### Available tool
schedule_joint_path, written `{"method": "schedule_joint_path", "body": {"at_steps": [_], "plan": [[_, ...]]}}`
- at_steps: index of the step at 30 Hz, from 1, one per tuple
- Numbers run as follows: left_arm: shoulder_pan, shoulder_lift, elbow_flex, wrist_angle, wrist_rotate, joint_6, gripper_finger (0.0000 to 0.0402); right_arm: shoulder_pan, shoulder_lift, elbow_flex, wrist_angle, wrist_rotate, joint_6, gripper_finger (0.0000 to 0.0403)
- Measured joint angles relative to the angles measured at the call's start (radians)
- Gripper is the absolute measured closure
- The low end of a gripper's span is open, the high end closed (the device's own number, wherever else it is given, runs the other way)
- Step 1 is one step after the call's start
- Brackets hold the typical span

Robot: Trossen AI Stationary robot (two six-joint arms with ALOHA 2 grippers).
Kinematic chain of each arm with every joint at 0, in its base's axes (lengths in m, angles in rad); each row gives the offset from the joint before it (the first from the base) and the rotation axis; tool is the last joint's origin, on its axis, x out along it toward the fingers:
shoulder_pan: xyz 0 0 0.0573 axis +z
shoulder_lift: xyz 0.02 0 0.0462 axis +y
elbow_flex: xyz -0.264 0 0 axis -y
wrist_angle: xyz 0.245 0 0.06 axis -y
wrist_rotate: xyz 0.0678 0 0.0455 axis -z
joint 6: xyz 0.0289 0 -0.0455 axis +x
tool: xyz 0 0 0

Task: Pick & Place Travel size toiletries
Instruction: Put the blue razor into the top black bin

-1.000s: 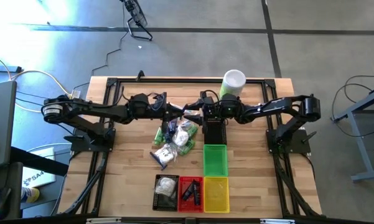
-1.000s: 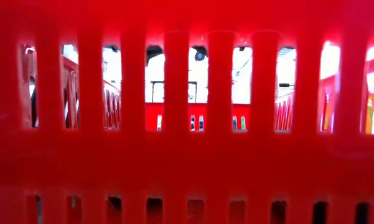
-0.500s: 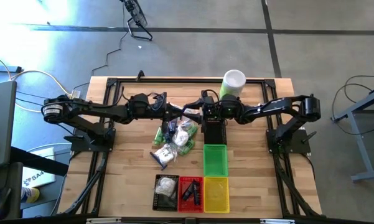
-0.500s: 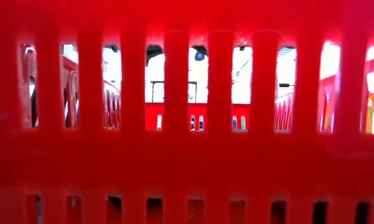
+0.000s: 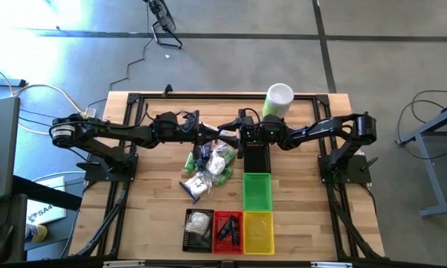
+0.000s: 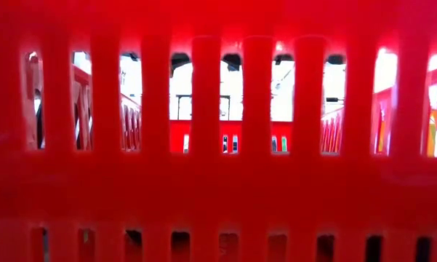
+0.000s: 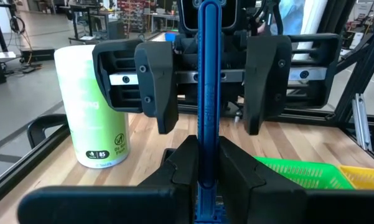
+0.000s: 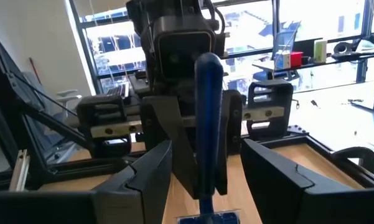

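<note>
A dark blue razor (image 7: 208,93) stands upright above the table's far middle, with my left gripper (image 7: 209,168) shut on it. My right gripper (image 7: 211,87) faces it from the table's right. It is open, with one finger on each side of the razor (image 8: 208,118) and a gap on both sides. In the high view the two grippers meet nose to nose, left gripper (image 5: 222,135) and right gripper (image 5: 239,135). More toiletries (image 5: 208,167) lie heaped on the wood just nearer than the grippers. My left gripper pinches the razor's lower half (image 7: 208,134) between its two fingers. The fingers come in level from the table's left and lie across the razor. The razor is lifted clear and upright, its rounded end (image 8: 208,65) on top.
A tall green-and-white canister (image 5: 277,100) stands at the far edge, right of the grippers. A green basket (image 5: 257,191) sits right of the heap. Black (image 5: 198,229), red (image 5: 227,229) and yellow (image 5: 258,229) baskets line the near edge. The red basket's wall (image 6: 218,189) fills the low view.
My right arm has leaned a little toward the table's left, and its gripper stays around the razor. The razor has kept its place.
</note>
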Motion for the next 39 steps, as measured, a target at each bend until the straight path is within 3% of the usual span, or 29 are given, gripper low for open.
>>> {"method": "schedule_joint_path", "body": {"at_steps": [7, 24, 39], "plan": [[0.000, 0.000, 0.000, 0.000, 0.000, 0.001, 0.0361, 0.000, 0.000, 0.000, 0.009, 0.000, 0.000, 0.0231], [0.000, 0.000, 0.000, -0.001, 0.000, 0.001, 0.0361, 0.000, 0.000, 0.000, 0.008, -0.001, 0.000, 0.0360], [0.000, 0.000, 0.000, -0.002, -0.004, -0.001, 0.0361, 0.000, 0.000, 0.000, 0.008, -0.001, -0.001, 0.0370]]}}
